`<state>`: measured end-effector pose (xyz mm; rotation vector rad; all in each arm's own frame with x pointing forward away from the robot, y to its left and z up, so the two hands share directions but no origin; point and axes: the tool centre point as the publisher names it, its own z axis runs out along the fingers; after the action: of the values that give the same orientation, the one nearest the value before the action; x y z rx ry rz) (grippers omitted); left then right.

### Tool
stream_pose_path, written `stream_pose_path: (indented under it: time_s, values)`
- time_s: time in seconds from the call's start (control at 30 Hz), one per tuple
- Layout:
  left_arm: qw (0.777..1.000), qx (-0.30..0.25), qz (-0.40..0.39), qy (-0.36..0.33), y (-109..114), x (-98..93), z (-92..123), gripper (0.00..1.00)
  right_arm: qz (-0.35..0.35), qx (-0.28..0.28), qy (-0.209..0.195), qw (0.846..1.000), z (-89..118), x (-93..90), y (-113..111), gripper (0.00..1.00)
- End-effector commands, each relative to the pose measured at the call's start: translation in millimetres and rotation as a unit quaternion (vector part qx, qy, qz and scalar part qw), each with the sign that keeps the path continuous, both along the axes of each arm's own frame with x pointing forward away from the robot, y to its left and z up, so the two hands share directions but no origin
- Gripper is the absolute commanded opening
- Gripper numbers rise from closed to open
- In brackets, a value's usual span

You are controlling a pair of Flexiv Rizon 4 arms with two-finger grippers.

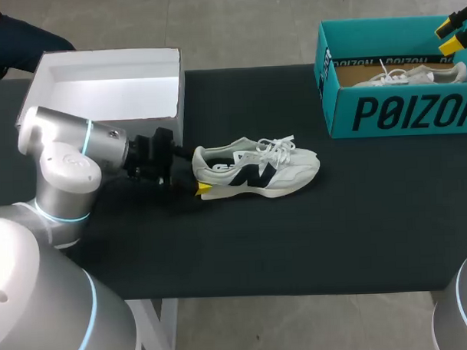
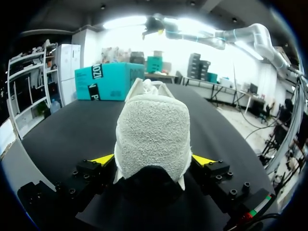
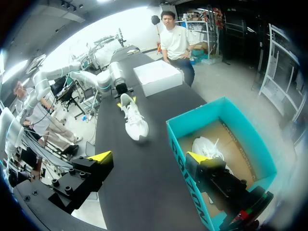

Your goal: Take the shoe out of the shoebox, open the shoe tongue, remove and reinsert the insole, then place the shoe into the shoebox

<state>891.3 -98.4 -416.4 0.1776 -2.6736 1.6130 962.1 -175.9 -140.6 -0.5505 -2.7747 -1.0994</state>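
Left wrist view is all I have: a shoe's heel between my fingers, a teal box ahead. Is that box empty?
Observer: No. A second shoe lies inside the teal shoebox.
Operator: Where is my right arm?
Observer: The right gripper hangs open above the shoebox's edge, holding nothing.
Operator: Anything off to my left?
Observer: An open white box sits at the table's far left corner, apart from the shoe you hold.
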Motion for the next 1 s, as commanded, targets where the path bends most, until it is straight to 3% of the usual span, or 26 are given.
stream_pose_path:
  time_s: [0.03,0.4,0.43,0.5,0.53,0.6,0.67,1.0]
  values:
    - [1.0,0.001,0.001,0.002,-3.1,4.0,-4.3,1.0,0.0,-0.001,0.0,1.0,0.0,0.1,0.0,1.0]
    - [1.0,0.004,0.002,0.0,-6.6,4.4,-4.0,1.0,0.0,-0.001,0.0,1.0,0.0,0.1,0.0,1.0]
    - [1.0,0.004,0.002,0.0,-6.8,4.2,-4.0,0.92,0.0,-0.001,0.0,1.0,0.0,0.1,0.0,1.0]
    - [1.0,0.005,0.002,0.002,-6.9,3.6,-4.0,0.49,0.0,-0.001,0.0,1.0,0.0,0.1,0.0,1.0]
    - [1.0,0.005,0.002,0.002,-6.9,3.1,-4.0,0.46,0.0,-0.001,0.0,1.0,0.0,0.1,0.0,1.0]
    - [1.0,0.006,0.002,0.003,-6.7,2.3,-4.6,0.28,0.0,-0.001,0.0,1.0,0.0,0.1,0.0,1.0]
    - [1.0,0.006,0.001,0.003,-6.6,2.1,-5.2,0.0,0.0,-0.001,0.0,1.0,0.0,0.1,0.0,1.0]
    - [1.0,0.011,-0.009,0.004,-4.8,0.8,-4.5,0.0,0.0,-0.001,0.0,1.0,0.0,0.1,0.0,1.0]
